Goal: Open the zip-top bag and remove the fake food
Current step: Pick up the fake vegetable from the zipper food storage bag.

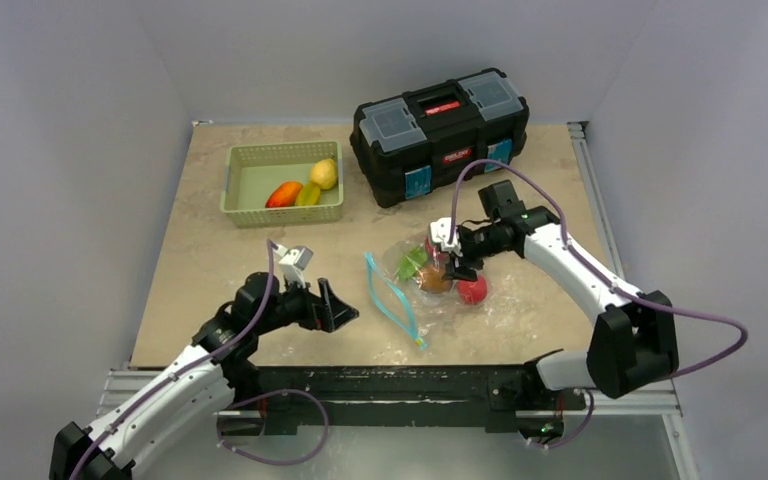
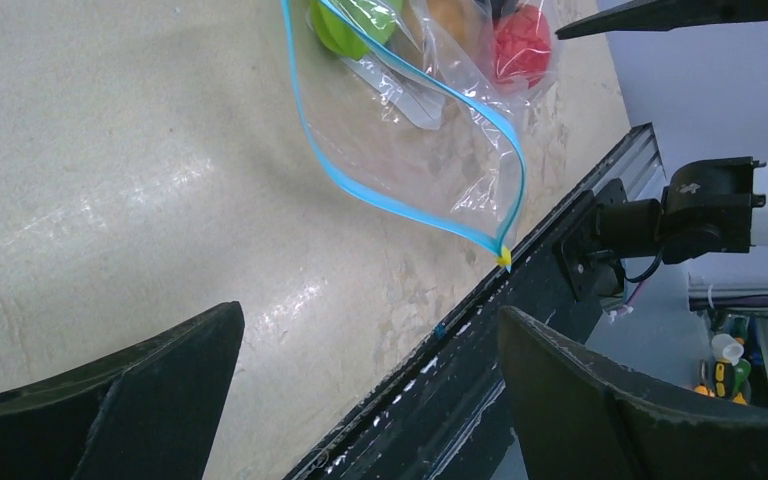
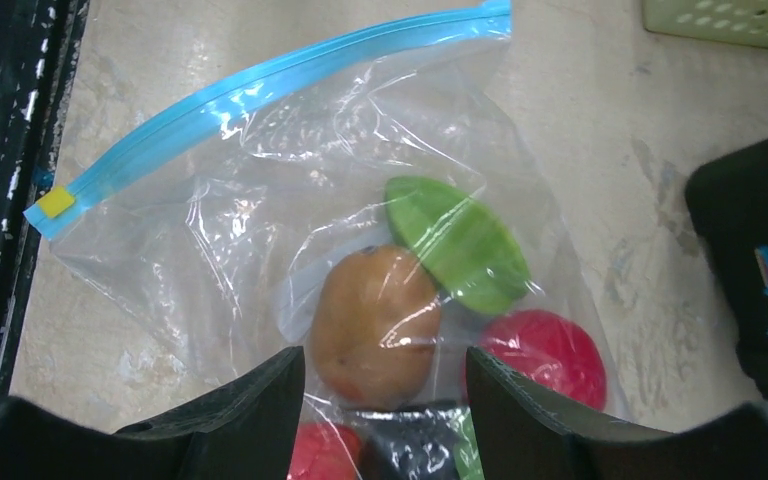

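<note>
The right gripper points down over the closed end of the bag. Its two fingers stand a moderate way apart with nothing clamped between them. We cannot tell whether they touch the plastic.

Directly under the gap, inside the bag, lies a brown potato-shaped piece. A green piece rests against its upper side and a red ball sits just beside it. A second red piece shows at the lower edge of the right wrist view.

The bag lies flat on the worktop, near the front edge, between the two arms. Its blue zip strip is parted into two curves that meet at a yellow tab, so the mouth faces the left arm.

The left gripper hangs spread wide and empty well above the bare worktop, short of that mouth.

Farther back stands a green basket holding an orange-red fruit, a green-yellow fruit and a yellow fruit. A black toolbox, lid down, stands to the right of the basket.

The right arm rises from the near right corner, bends at the elbow and runs its forearm leftward to the bag. The left arm lies low, stretched from the near left corner toward the centre.
</note>
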Tool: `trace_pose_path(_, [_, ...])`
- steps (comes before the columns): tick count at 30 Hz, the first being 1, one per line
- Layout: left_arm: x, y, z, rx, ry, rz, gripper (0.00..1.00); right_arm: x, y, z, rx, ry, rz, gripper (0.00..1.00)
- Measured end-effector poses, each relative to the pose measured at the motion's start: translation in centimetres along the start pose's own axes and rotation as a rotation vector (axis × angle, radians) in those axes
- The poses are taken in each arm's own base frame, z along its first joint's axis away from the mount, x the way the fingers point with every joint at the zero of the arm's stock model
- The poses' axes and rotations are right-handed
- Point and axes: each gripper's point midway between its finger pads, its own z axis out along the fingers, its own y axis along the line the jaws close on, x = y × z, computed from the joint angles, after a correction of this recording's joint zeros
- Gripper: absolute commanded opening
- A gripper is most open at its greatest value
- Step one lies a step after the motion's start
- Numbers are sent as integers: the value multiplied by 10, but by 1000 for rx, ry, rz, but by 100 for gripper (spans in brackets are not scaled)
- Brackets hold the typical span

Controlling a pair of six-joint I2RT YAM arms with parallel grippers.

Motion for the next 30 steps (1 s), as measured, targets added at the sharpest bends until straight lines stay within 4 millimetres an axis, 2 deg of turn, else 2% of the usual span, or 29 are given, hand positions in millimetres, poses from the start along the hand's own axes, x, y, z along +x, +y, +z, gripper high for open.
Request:
trace_pose_path(3, [4,-3,5,18,0,3,97,6,4,14,-54,10,-19,58])
trace_pose_path(8, [4,-15,12,55,-12,48,96,15,3,26,-75,27,-40,55])
trace_pose_path(11, [4,-24,17,77,-28,99,92,21,1,31,-66,46,-57,53])
trace_pose_path(14, [8,-27,24,84,-22,163,83,32,3,36,-64,73,-54,52])
trace_pose_path(19, [21,-22,38,62,15,293,74,49,6,43,-69,115,-42,49])
trace_pose_path(25, [24,-18,48,52,9,473,64,53,6,46,-67,124,-45,45])
trace_pose_path(30, [16,-24,57,79,-36,600,62,52,6,50,-73,120,-64,41])
